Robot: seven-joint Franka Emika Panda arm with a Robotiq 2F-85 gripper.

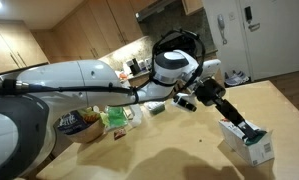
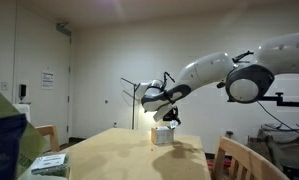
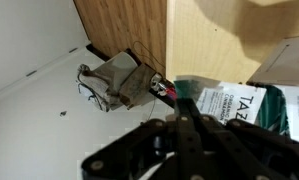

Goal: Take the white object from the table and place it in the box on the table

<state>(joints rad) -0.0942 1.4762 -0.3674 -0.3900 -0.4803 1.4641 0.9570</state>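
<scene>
While the wrist view shows the claw pinched together over the box, at the surface edge, open wood beside it in both exterior views.

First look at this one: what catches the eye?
The pale arm dominates, stretching across the wooden table from the near side. Its gripper is shut and pressed down at the white box, which also fills the right of the wrist view. A clutter of packets lies behind the arm.
</scene>
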